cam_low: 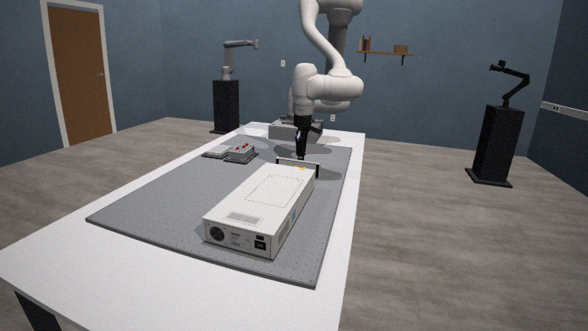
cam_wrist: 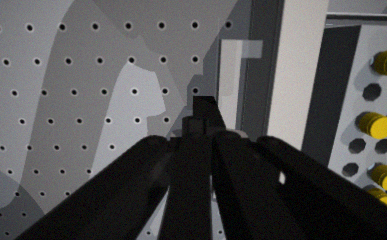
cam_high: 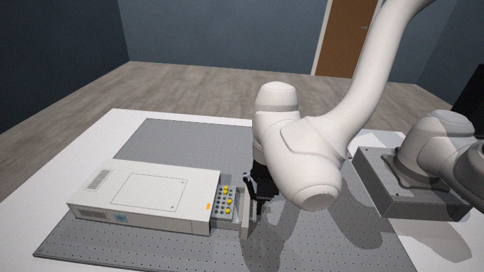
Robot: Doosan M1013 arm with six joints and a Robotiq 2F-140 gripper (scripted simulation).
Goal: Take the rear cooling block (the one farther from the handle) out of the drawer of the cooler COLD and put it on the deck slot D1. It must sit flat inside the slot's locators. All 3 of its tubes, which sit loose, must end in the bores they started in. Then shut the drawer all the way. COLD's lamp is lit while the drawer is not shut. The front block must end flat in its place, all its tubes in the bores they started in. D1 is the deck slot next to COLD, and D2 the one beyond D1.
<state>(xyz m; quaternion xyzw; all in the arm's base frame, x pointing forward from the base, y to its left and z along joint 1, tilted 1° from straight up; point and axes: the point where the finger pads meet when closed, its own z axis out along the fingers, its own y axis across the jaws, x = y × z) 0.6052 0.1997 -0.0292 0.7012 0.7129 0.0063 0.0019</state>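
The white cooler COLD (cam_high: 142, 194) lies on the grey deck; it also shows in the exterior view (cam_low: 264, 210). Its drawer (cam_high: 234, 207) stands a short way out and its orange lamp (cam_high: 207, 205) is lit. A grey block (cam_high: 224, 203) with several yellow-capped tubes sits flat in the drawer; it also shows in the wrist view (cam_wrist: 375, 115). My gripper (cam_high: 258, 210) is shut on nothing, with its tips (cam_wrist: 205, 112) low against the outer side of the drawer front (cam_wrist: 295, 75), by the handle (cam_wrist: 228, 85). A second grey block with red-capped tubes (cam_low: 241, 151) sits on a deck slot to the side of COLD.
A flat slot plate (cam_low: 217, 151) lies beyond the red-tubed block. The arm's base pedestal (cam_high: 410, 183) stands on the table past the drawer. My elbow hides the deck slots from the top view.
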